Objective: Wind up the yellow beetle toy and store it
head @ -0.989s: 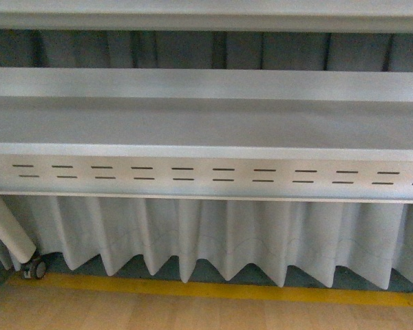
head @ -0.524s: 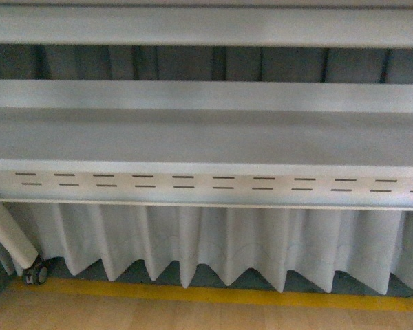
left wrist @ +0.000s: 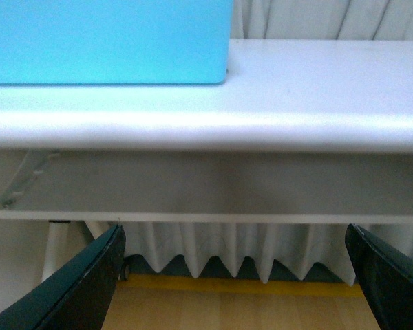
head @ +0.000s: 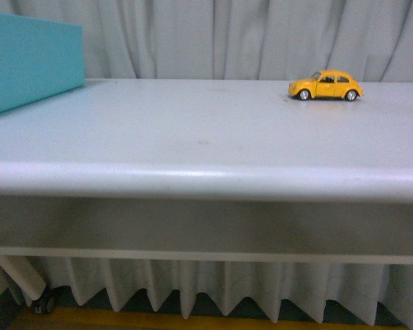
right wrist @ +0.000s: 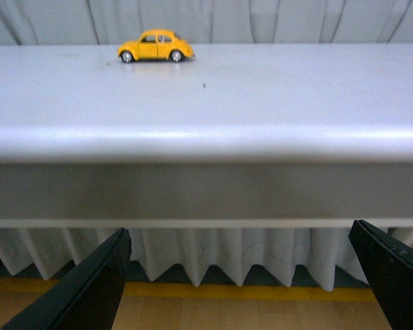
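The yellow beetle toy (head: 325, 85) stands on its wheels at the far right of the white table (head: 193, 137), side-on, nose pointing left. The right wrist view shows the same toy (right wrist: 155, 46) near the table's far edge. My right gripper (right wrist: 241, 289) is open, low in front of the table's front edge, well short of the toy, with nothing between its fingers. My left gripper (left wrist: 237, 282) is open too, below the table edge, empty. Neither arm shows in the front view.
A turquoise box (head: 27, 62) sits at the table's far left, also in the left wrist view (left wrist: 107, 41). Grey curtains hang behind the table. A white skirt (head: 206, 289) hangs under it, above a yellow floor line (right wrist: 241, 292) and wooden floor. A caster wheel (head: 41, 302) stands at lower left.
The front view has risen sharply: before it showed the shelf under the table and the floor, now it looks across the tabletop with the toy and the turquoise box.
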Robot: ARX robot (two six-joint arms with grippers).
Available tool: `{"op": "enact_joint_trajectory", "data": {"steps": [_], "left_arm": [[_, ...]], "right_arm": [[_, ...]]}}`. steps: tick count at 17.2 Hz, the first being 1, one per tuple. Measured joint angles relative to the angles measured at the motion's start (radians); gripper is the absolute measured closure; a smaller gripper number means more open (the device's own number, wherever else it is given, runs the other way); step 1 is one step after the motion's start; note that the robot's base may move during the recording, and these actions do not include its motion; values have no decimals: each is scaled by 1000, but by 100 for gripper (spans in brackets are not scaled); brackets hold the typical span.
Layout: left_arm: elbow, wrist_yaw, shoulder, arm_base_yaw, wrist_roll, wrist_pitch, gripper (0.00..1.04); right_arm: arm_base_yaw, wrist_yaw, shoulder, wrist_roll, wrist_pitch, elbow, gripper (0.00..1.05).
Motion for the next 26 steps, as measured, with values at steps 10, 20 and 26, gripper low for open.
{"op": "enact_joint_trajectory", "data": {"steps": [10, 20, 26], "left_arm": [[0, 0, 0, 0, 0, -1, 7], [0, -1, 0, 0, 0, 2, 7], [0, -1, 0, 0, 0, 2, 7]], "right_arm": [[0, 0, 0, 0, 2, 0, 7], [0, 0, 0, 0, 1, 0, 7], [0, 0, 0, 0, 1, 0, 7]]}}
